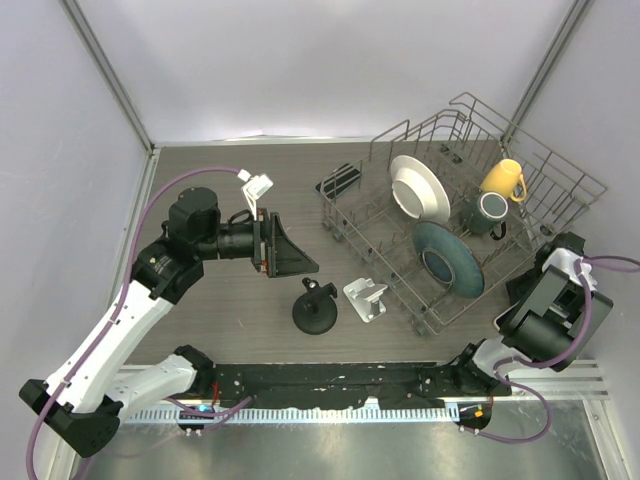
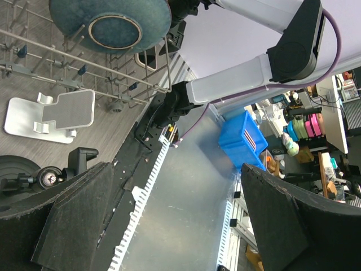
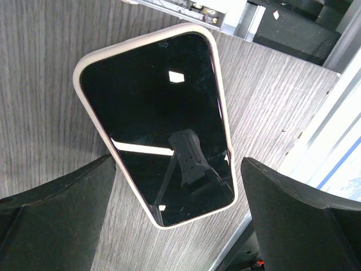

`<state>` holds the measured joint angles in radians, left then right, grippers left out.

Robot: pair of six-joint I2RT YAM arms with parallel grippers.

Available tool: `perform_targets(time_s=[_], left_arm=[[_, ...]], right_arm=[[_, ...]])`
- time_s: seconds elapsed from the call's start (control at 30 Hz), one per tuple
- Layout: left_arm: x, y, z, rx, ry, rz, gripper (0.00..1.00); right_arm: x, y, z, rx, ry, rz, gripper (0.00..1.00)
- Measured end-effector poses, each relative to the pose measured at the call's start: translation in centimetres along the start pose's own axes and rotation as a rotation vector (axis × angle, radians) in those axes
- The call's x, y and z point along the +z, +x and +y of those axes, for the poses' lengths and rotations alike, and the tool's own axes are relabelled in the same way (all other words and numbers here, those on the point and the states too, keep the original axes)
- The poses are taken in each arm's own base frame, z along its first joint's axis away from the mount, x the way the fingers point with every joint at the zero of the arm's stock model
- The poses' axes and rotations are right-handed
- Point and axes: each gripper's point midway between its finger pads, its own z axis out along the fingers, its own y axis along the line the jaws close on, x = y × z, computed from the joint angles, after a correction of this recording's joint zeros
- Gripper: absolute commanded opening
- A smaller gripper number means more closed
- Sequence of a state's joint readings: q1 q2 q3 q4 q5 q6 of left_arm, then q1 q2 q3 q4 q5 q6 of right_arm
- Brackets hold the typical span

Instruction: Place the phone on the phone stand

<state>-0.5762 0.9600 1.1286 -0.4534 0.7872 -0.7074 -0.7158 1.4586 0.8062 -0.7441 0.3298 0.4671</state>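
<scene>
The phone (image 3: 158, 118), black screen in a white case, lies flat on the wood-grain table in the right wrist view. My right gripper (image 3: 179, 180) is open just above it, one finger on each side of its near end, not touching. In the top view the right gripper (image 1: 522, 296) sits by the rack's right corner and hides the phone. The white phone stand (image 1: 365, 299) stands empty at the table's middle front; it also shows in the left wrist view (image 2: 53, 114). My left gripper (image 1: 296, 256) is open and empty, raised left of the stand.
A wire dish rack (image 1: 540, 165) holding a white bowl (image 1: 418, 188), a blue plate (image 1: 449, 259), a yellow mug (image 1: 503, 179) and a dark green mug (image 1: 487, 212) fills the right half. A black round-based mount (image 1: 315, 309) stands beside the white stand. A black flat object (image 1: 341, 179) lies behind the rack's left corner.
</scene>
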Motion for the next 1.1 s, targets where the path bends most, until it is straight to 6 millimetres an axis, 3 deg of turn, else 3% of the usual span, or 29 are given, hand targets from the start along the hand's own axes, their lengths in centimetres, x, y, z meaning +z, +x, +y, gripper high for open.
perform_targets(time_s=[0.2, 0.77, 1.1], left_arm=[[0.0, 0.0, 0.0, 0.000, 0.000, 0.000, 1.00], [-0.4, -0.1, -0.5, 0.006, 0.001, -0.001, 1.00], [-0.9, -0.1, -1.1, 0.020, 0.006, -0.016, 1.00]], right_arm=[[0.0, 0.0, 0.5, -0.012, -0.033, 0.004, 0.98], [0.8, -0.6, -0.4, 0.060, -0.004, 0.048, 0.98], [1.0, -0.6, 0.1, 0.117, -0.074, -0.036, 0.95]])
